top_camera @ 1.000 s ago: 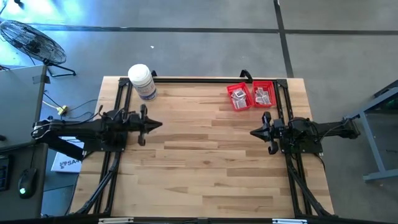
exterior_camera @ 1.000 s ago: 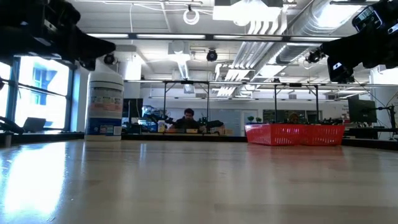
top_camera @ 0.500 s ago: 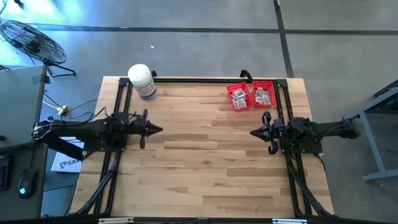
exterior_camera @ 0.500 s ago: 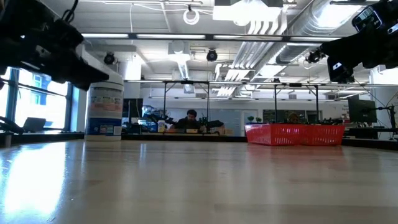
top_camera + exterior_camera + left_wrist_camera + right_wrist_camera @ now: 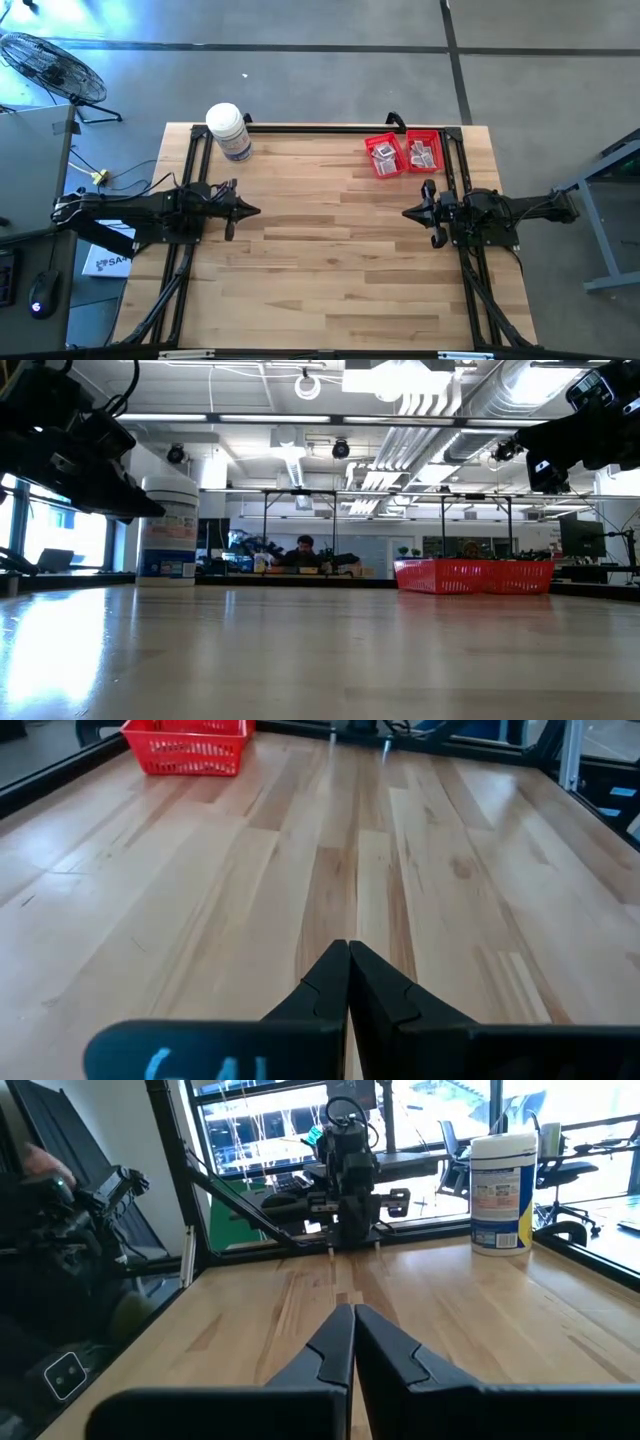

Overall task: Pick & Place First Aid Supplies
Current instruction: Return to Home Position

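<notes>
Several small white-grey packets (image 5: pixel 384 154) lie in two small red mesh baskets (image 5: pixel 404 153) at the table's far right; the baskets also show in the low view (image 5: pixel 474 575) and one shows in the left wrist view (image 5: pixel 186 744). My left gripper (image 5: pixel 256 209) is shut and empty above the table's left middle, pointing right; its shut fingers show in the left wrist view (image 5: pixel 348 955). My right gripper (image 5: pixel 406 212) is shut and empty at the right middle, pointing left, near side of the baskets; it also shows in the right wrist view (image 5: pixel 353 1318).
A large white bottle (image 5: pixel 228 131) with a purple label stands at the far left; it also shows in the right wrist view (image 5: pixel 503 1192). A black frame (image 5: pixel 320 127) runs along the far edge. Bare wood lies between the grippers. A person (image 5: pixel 304 550) sits in the room beyond the table.
My left gripper has tipped downward and lowered a good way, staying shut over the table's left middle. My right arm has kept still.
</notes>
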You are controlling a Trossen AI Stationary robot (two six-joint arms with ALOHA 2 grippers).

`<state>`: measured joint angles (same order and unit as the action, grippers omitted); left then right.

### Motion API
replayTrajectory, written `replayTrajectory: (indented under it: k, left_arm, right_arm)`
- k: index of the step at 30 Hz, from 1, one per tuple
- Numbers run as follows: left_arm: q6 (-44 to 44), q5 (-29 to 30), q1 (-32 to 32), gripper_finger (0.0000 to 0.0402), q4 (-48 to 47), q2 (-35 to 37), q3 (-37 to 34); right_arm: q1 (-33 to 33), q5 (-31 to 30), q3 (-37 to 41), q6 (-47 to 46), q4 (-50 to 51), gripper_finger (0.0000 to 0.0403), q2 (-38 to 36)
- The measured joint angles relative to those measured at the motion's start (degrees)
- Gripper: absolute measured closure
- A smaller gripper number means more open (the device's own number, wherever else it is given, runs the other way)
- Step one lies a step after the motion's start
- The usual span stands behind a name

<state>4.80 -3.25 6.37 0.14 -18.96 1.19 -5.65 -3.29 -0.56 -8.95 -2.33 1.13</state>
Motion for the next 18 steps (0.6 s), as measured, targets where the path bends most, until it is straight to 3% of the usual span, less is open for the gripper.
replayTrajectory:
  k: [18]
  left_arm:
    - [0.0,0.04,0.0,0.0401,-0.13,0.0,-0.04]
  right_arm:
    - [0.0,0.0,0.0,0.0,-0.04,0.0395,0.0]
